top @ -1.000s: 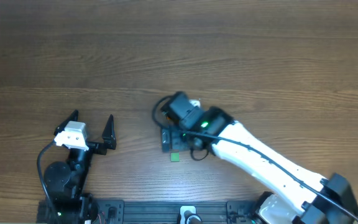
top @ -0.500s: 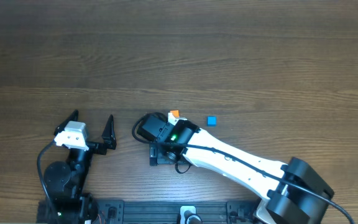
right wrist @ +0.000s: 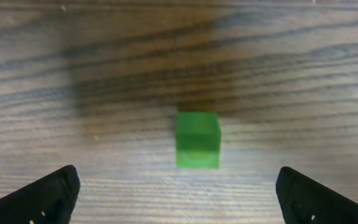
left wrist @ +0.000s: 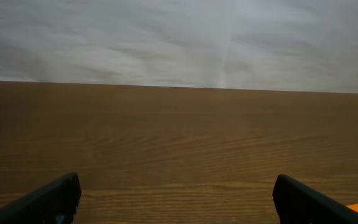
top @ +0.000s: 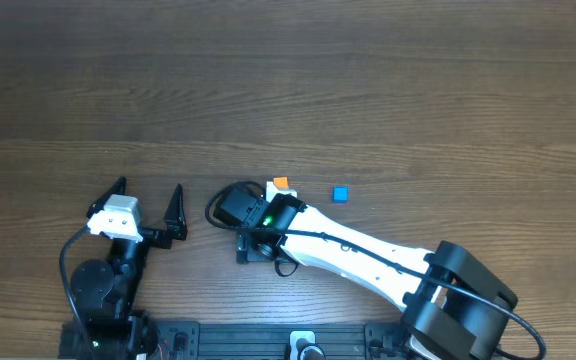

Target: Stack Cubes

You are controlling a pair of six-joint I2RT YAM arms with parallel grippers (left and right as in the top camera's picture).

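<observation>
Green cube: rests on the tabletop, roughly midway in the gap between the right gripper's fingers and clear of both.
Right gripper: fingers spread wide, nothing held; it is poised over the green cube.
Left gripper: fingers spread wide, empty, near its own base and well apart from the cubes.
Orange cube: on the tabletop just beside the right arm; the blue cube lies near it, not touching.
Step in hand: judged to be the pick of the green cube, with stacking yet to begin.
Method advised: descend straight so the fingers pass either side of the cube. Close on its two opposite flat faces, low enough for a full hold. Lift vertically before travelling toward the chosen base cube.
Risk: an off-centre descent may nudge so small and light a cube askew.
Right wrist view supplies: the green cube's placing within the gripper's gap; in the top view the arm's wrist covers that spot.
Top view supplies: how the orange and blue cubes lie relative to the arm.
Left wrist view supplies: an orange corner at its edge, likely the orange cube.
</observation>
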